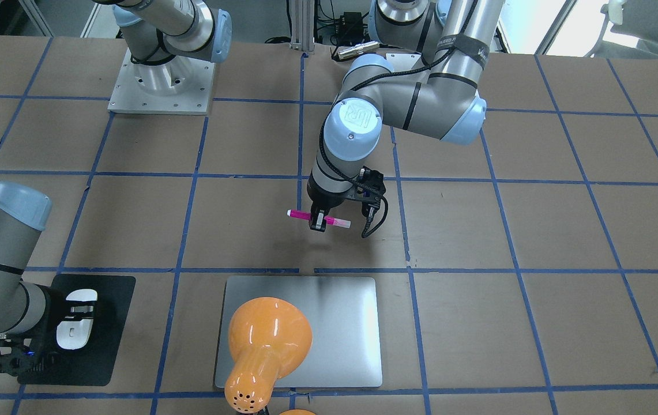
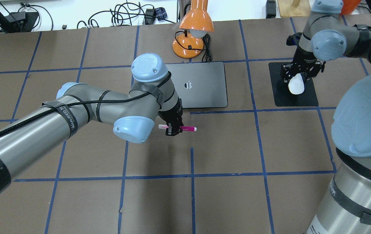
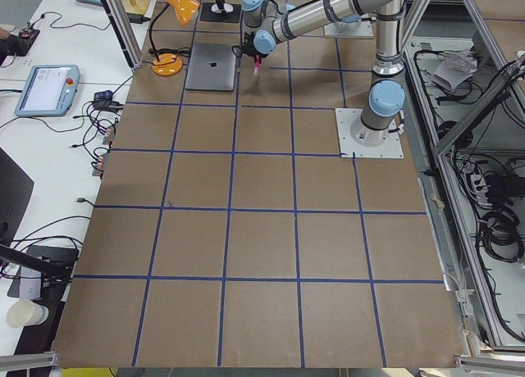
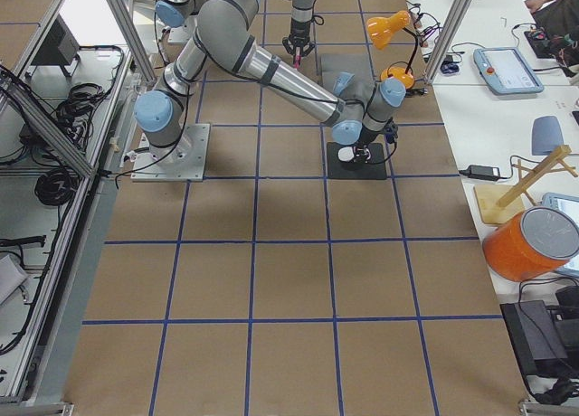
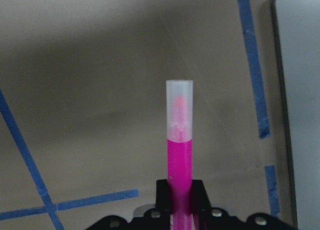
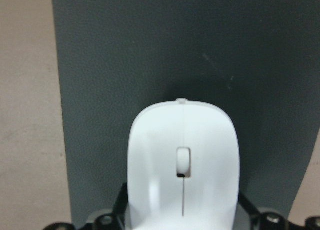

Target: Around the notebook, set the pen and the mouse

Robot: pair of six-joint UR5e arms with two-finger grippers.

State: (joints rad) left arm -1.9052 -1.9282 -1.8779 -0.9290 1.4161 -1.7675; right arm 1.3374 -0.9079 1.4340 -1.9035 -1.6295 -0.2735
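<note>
My left gripper (image 1: 319, 222) is shut on the middle of the magenta pen (image 1: 300, 215), held level just above the table. In the left wrist view the pen (image 5: 179, 155) points away with its pale end forward. It hangs a short way off the near long edge of the silver-grey notebook (image 2: 205, 84), which lies flat. The white mouse (image 2: 296, 86) is over the black mat (image 2: 302, 99) to the notebook's right. My right gripper (image 2: 299, 75) is opening at the mouse's sides. The right wrist view shows the mouse (image 6: 182, 165) between the fingers with a shadow on the mat (image 6: 150, 50).
An orange desk lamp (image 2: 195, 22) stands behind the notebook, its shade hanging over the notebook's far edge (image 1: 265, 340). Its cord runs off the back of the table. Blue tape lines grid the brown tabletop. Bare tabletop lies on both sides of the notebook.
</note>
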